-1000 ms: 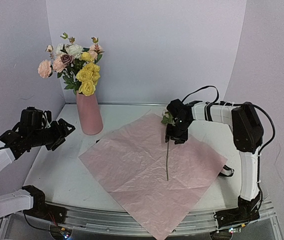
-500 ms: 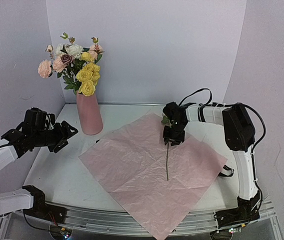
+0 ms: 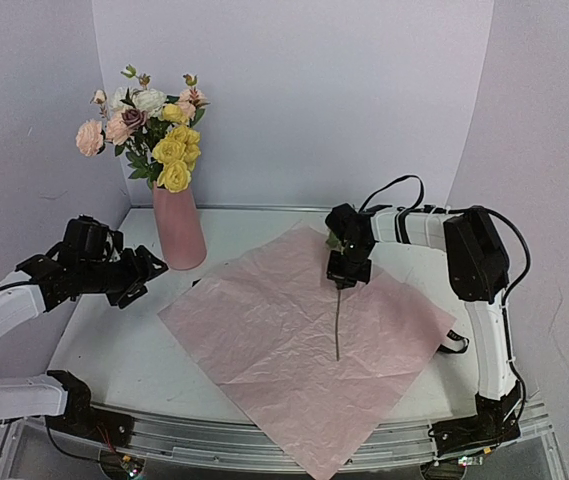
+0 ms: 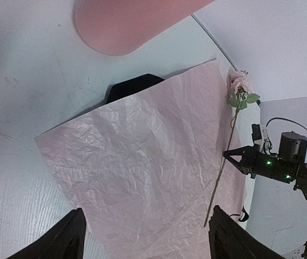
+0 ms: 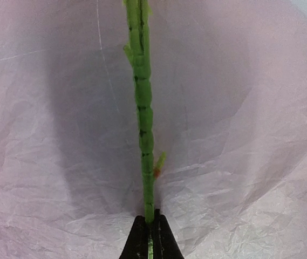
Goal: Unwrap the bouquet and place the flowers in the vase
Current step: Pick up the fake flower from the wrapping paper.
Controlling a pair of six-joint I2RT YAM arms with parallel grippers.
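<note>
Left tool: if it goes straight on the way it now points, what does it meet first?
Most likely the pink paper sheet: the open left tool aims at its left part. The flower stem lies farther on. Depth is unclear; bare table might come first.

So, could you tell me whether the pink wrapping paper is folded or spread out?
Spread out: the paper lies flat on the table as one crinkled sheet, a single flower stem on it.

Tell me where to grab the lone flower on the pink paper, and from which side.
Upper stem, just below the bloom, from straight above: it is thin, so jaws must straddle it crosswise. The right gripper is shut there.
</note>
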